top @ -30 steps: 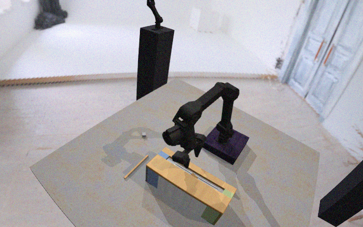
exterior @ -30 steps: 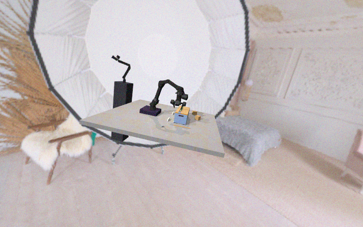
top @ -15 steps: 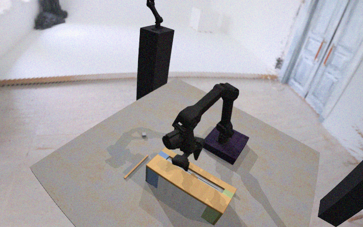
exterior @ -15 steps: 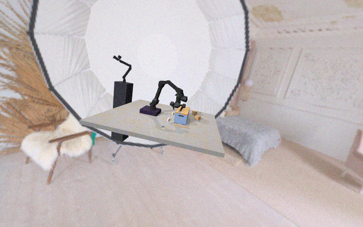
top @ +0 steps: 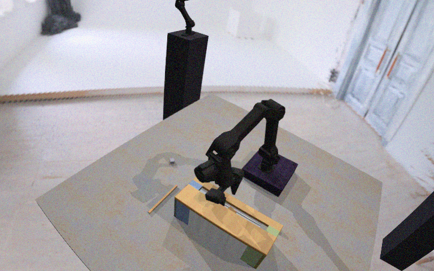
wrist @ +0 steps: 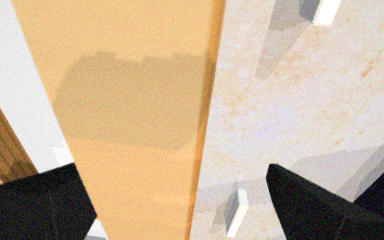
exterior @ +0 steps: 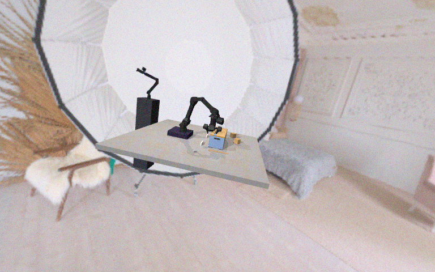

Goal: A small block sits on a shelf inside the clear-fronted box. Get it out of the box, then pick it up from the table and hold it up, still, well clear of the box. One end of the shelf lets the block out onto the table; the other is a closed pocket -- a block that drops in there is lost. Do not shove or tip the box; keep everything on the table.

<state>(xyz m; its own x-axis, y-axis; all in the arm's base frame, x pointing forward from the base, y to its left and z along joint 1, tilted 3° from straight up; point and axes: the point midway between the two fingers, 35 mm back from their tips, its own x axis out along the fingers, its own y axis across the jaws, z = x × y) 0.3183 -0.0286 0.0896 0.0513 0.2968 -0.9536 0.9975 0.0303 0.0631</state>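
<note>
The wooden box (top: 185,195) (exterior: 216,143) (wrist: 139,180) stands on the table, with a blue end, a green end and a long slot in its top. A small orange-brown patch (top: 231,209) inside the slot, about midway along, looks like the block; I cannot make it out in the wrist view. My gripper (top: 229,197) (exterior: 212,131) (wrist: 195,163) is open and empty, low over the box toward the blue end. Its fingers straddle the lid strip on the arm's side: one is at the slot, its tip hidden by the strip, the other is outside the box.
A thin wooden stick (top: 162,199) (exterior: 217,151) lies off the blue end. A small grey cube (top: 171,161) (exterior: 195,151) lies farther back. White pieces (wrist: 238,212) (exterior: 201,143) stand on the arm's side of the box. Two orange cubes (exterior: 237,141) (exterior: 233,135) lie beyond it.
</note>
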